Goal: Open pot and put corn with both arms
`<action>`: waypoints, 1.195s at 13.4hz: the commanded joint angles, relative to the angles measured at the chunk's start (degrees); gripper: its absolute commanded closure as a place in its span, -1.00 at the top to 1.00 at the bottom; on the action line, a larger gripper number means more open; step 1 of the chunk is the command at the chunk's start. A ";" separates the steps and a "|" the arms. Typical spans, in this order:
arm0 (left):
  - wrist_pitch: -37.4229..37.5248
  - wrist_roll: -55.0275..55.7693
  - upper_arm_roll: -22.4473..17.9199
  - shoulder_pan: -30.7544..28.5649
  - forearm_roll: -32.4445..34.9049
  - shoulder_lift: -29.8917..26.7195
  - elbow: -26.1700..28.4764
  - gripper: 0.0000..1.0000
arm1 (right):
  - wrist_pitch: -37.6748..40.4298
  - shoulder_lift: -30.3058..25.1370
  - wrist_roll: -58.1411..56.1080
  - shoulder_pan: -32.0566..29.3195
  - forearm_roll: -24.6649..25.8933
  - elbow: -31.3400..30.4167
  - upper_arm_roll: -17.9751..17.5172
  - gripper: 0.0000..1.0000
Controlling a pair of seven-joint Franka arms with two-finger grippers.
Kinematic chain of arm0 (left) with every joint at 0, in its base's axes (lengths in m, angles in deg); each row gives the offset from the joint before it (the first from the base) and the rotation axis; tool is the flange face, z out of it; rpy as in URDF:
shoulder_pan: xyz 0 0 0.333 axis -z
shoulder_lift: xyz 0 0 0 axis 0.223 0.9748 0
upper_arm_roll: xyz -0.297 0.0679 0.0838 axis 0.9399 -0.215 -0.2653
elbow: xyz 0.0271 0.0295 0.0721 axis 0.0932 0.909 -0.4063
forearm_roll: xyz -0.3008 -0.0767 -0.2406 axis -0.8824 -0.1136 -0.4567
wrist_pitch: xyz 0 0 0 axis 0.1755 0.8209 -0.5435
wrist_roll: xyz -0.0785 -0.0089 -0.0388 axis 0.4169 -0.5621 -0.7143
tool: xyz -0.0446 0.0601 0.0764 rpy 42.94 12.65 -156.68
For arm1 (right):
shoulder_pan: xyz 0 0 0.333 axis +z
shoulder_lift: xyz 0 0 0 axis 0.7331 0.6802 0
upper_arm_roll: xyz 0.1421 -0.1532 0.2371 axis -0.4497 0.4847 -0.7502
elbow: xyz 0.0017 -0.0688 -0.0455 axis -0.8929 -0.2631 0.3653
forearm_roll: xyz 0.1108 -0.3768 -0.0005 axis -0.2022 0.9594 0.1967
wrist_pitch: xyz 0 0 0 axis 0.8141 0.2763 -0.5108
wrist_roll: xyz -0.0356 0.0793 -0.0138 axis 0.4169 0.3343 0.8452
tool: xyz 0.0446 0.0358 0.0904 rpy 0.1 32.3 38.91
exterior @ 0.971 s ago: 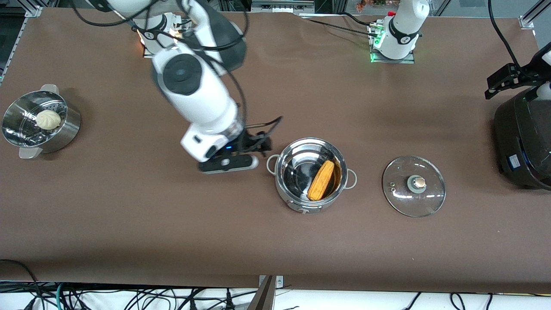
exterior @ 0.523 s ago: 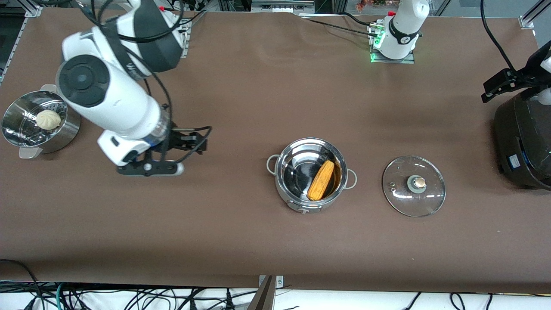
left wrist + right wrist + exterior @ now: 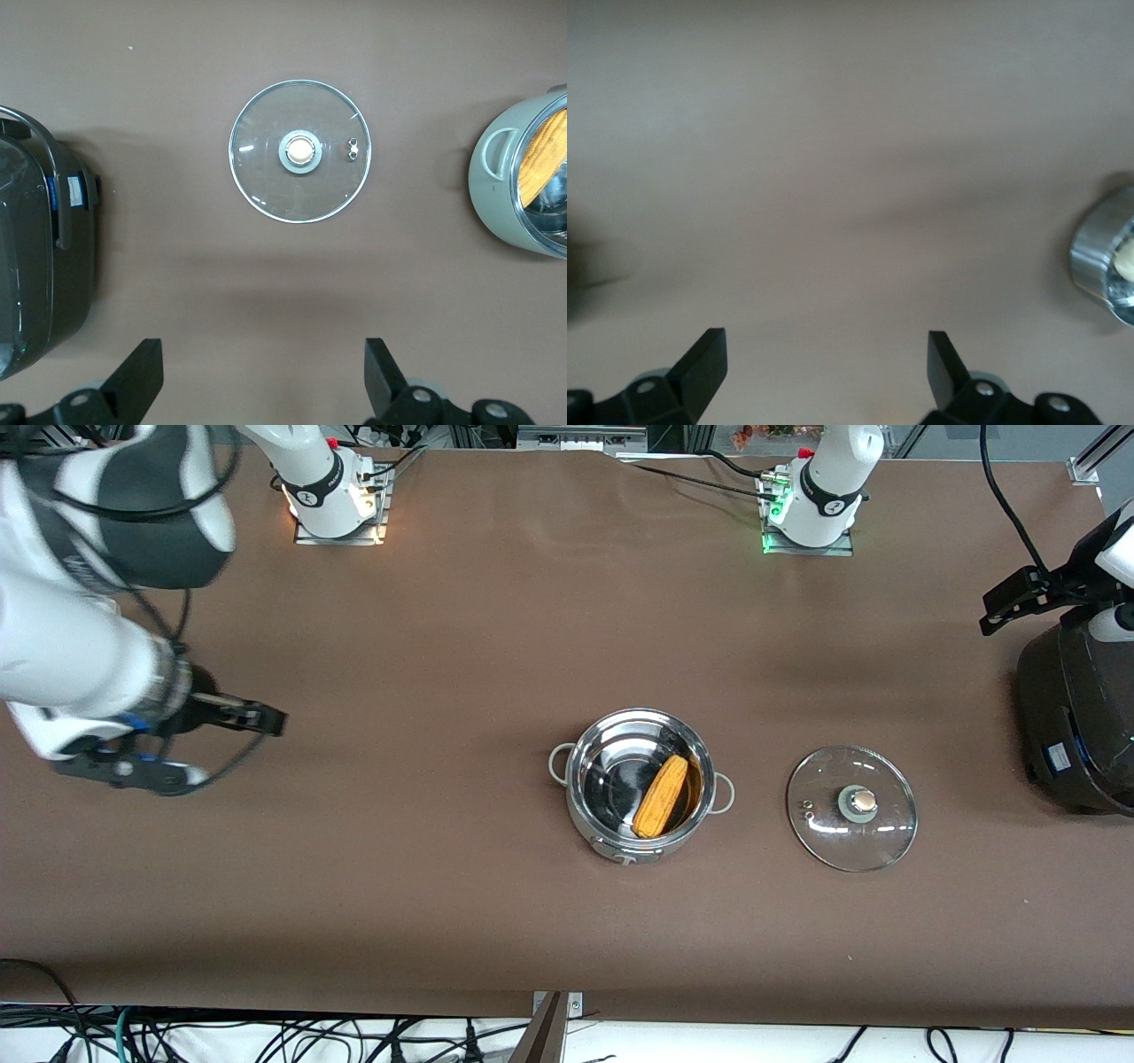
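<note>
The steel pot (image 3: 620, 815) stands open in the middle of the table with the yellow-orange corn (image 3: 663, 795) lying inside it. Its glass lid (image 3: 851, 808) lies flat on the table beside it, toward the left arm's end. My right gripper (image 3: 257, 720) is open and empty, up over the table near the right arm's end. My left gripper (image 3: 1001, 607) is open and empty, up beside the black cooker. The left wrist view shows the lid (image 3: 299, 150), the pot (image 3: 496, 190) and the corn (image 3: 542, 150) past the left gripper (image 3: 261, 367). The right gripper (image 3: 824, 354) shows over bare cloth.
A large black cooker (image 3: 1076, 717) stands at the left arm's end and shows in the left wrist view (image 3: 35, 257). The steel steamer (image 3: 1099, 257) with a white bun (image 3: 1127, 258) shows in the right wrist view; the right arm hides it in the front view.
My right arm has swung away from the pot toward its own end of the table, and now covers the steamer. My left gripper has shifted slightly. Pot, corn and lid have not moved.
</note>
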 commanded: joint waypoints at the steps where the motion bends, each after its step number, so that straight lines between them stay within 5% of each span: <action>1: 2.12 0.77 0.01 0.42 0.52 1.45 -2.73 1.00 | -4.43 -7.65 -1.10 -7.78 -0.64 -11.10 -1.90 1.00; 8: 2.65 0.77 0.62 0.42 0.52 1.54 -3.08 1.00 | -8.06 -24.69 -2.85 -12.20 -0.64 -31.22 -4.01 1.00; 11: 2.74 0.86 0.62 0.42 0.52 1.54 -3.09 1.00 | -9.27 -31.03 -3.56 -17.26 -0.37 -39.40 -11.11 1.00; 13: 3.00 0.77 0.62 0.42 0.52 1.54 -3.09 1.00 | -9.99 -31.22 -8.63 -21.32 2.16 -39.87 -15.96 1.00; 16: 3.09 0.77 0.62 0.42 0.52 1.54 -3.09 1.00 | -10.17 -30.87 -15.70 -20.99 3.14 -40.30 -15.80 1.00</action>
